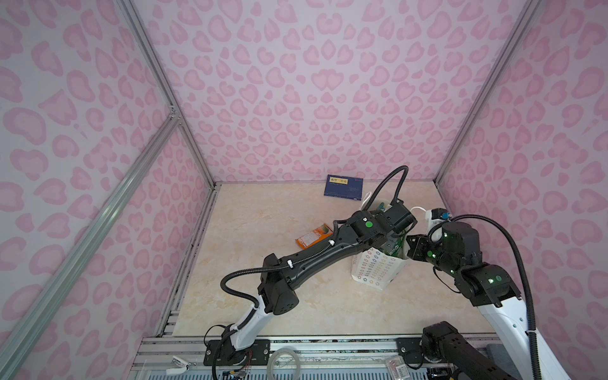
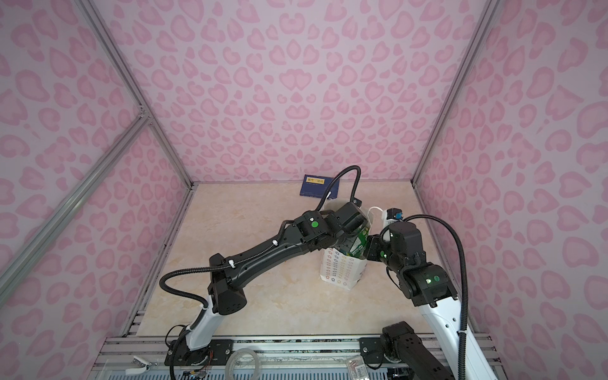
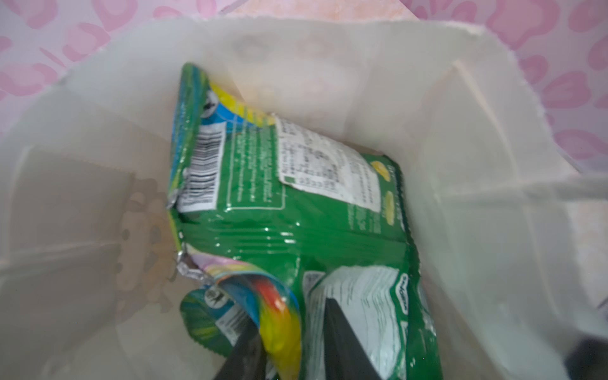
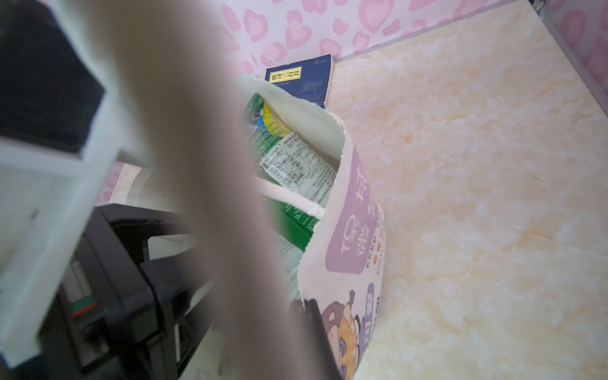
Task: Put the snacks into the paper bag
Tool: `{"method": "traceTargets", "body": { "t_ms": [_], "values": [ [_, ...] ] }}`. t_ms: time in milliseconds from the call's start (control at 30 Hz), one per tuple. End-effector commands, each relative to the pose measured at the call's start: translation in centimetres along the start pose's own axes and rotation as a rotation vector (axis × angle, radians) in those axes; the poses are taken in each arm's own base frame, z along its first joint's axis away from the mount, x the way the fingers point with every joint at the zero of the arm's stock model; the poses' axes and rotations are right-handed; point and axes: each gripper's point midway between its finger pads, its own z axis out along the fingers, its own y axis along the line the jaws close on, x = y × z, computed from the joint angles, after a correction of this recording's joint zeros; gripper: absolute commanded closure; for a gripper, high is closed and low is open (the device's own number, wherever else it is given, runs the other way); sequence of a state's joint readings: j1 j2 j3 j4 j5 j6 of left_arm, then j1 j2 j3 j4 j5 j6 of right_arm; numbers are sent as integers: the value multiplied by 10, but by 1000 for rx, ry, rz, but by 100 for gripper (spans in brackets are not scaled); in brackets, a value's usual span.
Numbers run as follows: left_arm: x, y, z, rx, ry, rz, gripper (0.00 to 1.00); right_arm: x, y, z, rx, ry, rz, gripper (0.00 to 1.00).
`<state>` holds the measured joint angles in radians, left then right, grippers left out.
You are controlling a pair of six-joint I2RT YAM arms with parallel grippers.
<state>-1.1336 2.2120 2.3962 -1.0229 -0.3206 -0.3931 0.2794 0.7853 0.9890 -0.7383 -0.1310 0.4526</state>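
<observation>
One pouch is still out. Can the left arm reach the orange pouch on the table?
Probably yes: the orange pouch lies uncovered on that arm's side. The left gripper must first lift out of the paper bag.

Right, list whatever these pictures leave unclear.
- Left gripper: the left wrist view's lower edge cuts its fingers; grip on the green pouch unclear.
- Right gripper: a blurred near shape blocks the right wrist view; what it pinches is hidden.
- Paper bag: pouches overlap inside, count unknown.
- Orange pouch: print too small in a top view.
</observation>
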Motion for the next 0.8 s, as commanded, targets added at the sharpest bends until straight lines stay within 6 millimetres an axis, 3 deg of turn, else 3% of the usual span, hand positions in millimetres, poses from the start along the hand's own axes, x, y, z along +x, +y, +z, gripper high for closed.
{"method": "traceTargets", "body": {
  "t_ms": [0,233,367,433,533,633,767],
  "values": [
    [-7,-18,-30,130,-14,-29,58,0,1,1,-4,-4,-7,100],
    [-28,-28,-106,302,-127,-53,35,-1,-1,-1,3,-14,-12,100],
    [-34,-6,-147,287,-206,-72,18,0,-3,-2,8,-18,-14,100],
    [-30,18,-161,217,-253,-92,1,1,-4,-2,12,-19,-15,100],
    [-16,64,-162,57,-289,-131,2,-1,-4,-4,12,-31,-19,100],
    [-7,106,-145,47,-243,-244,3,1,-4,-4,9,-29,-18,100],
    [-6,139,-113,76,-185,-336,2,3,-3,-1,0,-20,-14,100]
  ]
}}
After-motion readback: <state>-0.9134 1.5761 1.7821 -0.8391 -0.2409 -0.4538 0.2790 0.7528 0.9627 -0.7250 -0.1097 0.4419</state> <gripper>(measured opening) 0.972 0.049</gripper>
